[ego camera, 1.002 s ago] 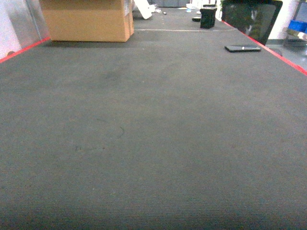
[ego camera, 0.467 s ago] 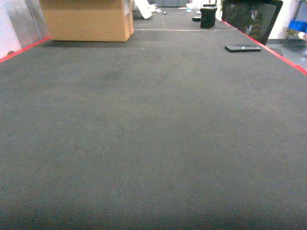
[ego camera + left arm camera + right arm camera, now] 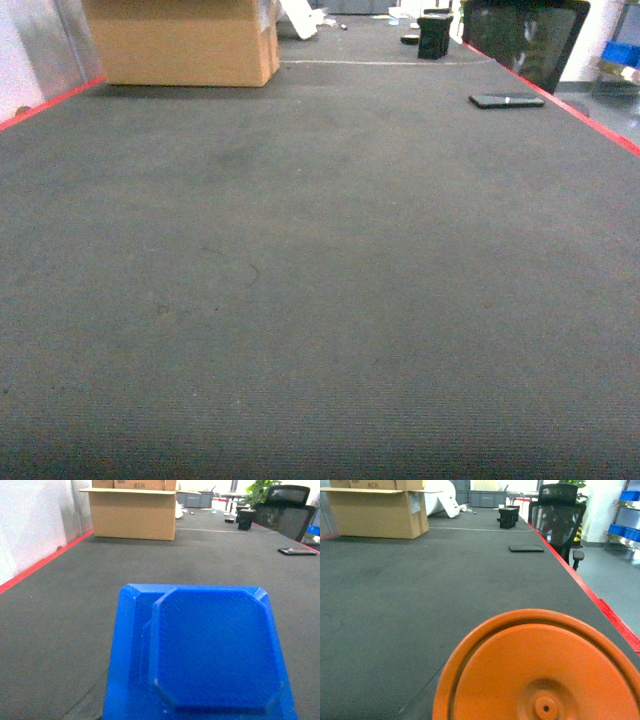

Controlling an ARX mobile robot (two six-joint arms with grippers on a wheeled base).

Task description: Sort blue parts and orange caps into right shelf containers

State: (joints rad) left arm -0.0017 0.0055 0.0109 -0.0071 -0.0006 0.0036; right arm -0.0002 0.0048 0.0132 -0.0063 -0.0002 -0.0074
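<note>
A dark grey surface (image 3: 320, 280) stretches ahead. Neither pincer itself shows, so grip cannot be told; a blue part (image 3: 200, 655) fills the left wrist view, an orange cap (image 3: 540, 670) the right.

The bench (image 3: 320, 300) is dark charcoal grey with a fine ribbed weave, edged on both long sides by a bright red stripe (image 3: 600, 128). The blue part (image 3: 200, 655) filling the left wrist view is a saturated, uniform royal blue with a faint grain. The orange cap (image 3: 540, 670) in the right wrist view is plain vivid orange throughout. A cardboard box (image 3: 180, 40) at the far end is tan brown with small dark print. A flat slab (image 3: 506, 100) on the bench looks glossy black, possibly a phone. The office chair (image 3: 556, 517) is black, and the crates (image 3: 624, 530) on the distant shelf are blue.
</note>
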